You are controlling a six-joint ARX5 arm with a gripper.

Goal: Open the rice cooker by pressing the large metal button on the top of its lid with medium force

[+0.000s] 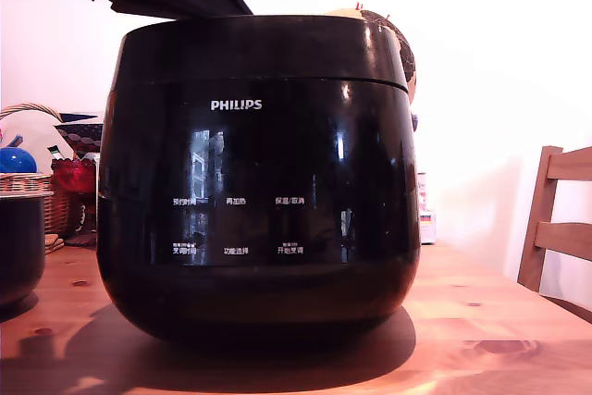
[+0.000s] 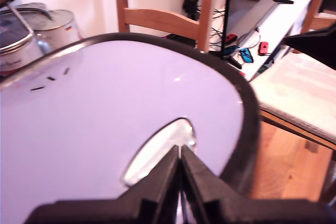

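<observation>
Where lit: PHILIPS on rice cooker (image 1: pixel 254 182)

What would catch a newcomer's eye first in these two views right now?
The glossy black rice cooker fills the middle of the exterior view, standing on a wooden table with its lid down. In the wrist view, the gripper, fingers together, points at the shiny metal button set in the lid's bright top.

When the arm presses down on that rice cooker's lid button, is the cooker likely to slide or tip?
Probably neither. The rice cooker is squat with a wide base flat on the wooden table, so tipping looks unlikely. Its glossy lid may be slippery, so the closed fingers could skid off the metal button.
</observation>
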